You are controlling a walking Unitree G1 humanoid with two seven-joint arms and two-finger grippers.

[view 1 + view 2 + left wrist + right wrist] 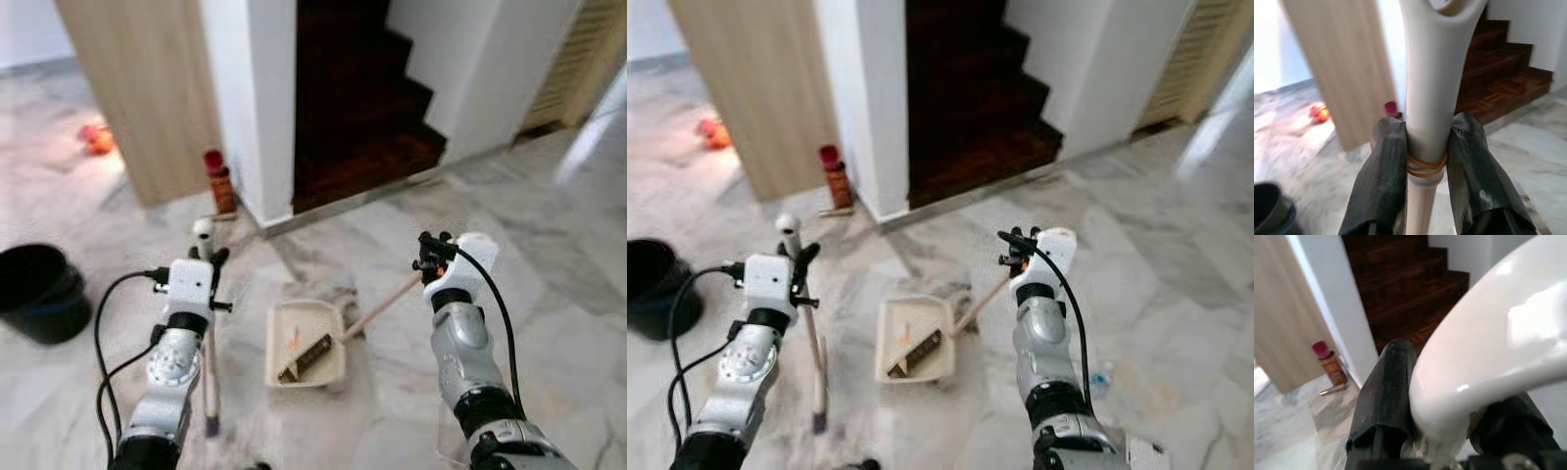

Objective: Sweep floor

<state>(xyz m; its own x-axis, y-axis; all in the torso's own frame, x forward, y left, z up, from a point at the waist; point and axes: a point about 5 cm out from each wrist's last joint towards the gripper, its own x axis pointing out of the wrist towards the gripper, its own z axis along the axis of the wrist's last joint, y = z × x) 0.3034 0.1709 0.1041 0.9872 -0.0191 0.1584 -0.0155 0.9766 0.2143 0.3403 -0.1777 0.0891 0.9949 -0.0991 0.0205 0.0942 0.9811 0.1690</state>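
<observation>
My left gripper [208, 258] is shut on a broom handle [210, 357], a pale stick with a white top [203, 229], held upright over the marble floor. In the left wrist view both black fingers [1382, 181] squeeze the handle [1425, 98] level with an orange rubber band. My right gripper [431, 251] is shut on the white grip [1488, 352] of a long dustpan handle [382, 305]. The cream dustpan [333, 372] lies on the floor between my arms, with a dark brown strip [306, 358] and an orange scrap [292, 340] in it.
A black bucket [39, 292] stands at the left. A red bottle [217, 181] sits at the foot of a white pillar [250, 98], beside a wooden panel [147, 88]. Dark wooden stairs [362, 108] rise ahead. Something orange [96, 139] lies far left.
</observation>
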